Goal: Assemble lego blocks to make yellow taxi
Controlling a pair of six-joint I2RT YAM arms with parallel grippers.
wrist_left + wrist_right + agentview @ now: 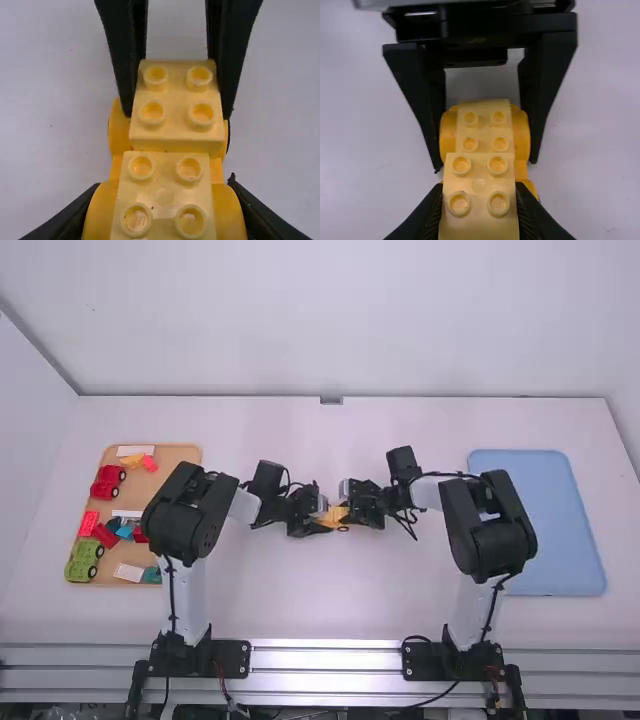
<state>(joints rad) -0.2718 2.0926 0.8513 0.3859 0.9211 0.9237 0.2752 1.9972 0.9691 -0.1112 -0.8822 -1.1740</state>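
- The left gripper (485, 161) is clamped across the yellow car base (100, 215), one finger against each rounded side, probably so that end cannot roll or twist under pressure.
- The right gripper (176, 114) pinches the front block (176, 132), a pale yellow piece with four studs, by its two sides; that leaves the studs clear on top and, presumably, the underside free to mate with the base.
- Between the left gripper's fingers, on the base, sits the rear block (162, 172), its studs up too and its near side beside the front block, so the two seem meant to line up as the taxi's body.
- The grippers face each other over the middle of the table (330, 610), one steadying while the other places, which suits a push fit.
- Whether the front block is fully seated I cannot tell; the step looks like pressing or aligning it, and a crooked push could tip it or lift the base.
- Outward from the left gripper lies the parts tray (190, 452), with red and green vehicles and loose pieces; outward from the right gripper is the blue mat (540, 530), perhaps for the finished taxi.
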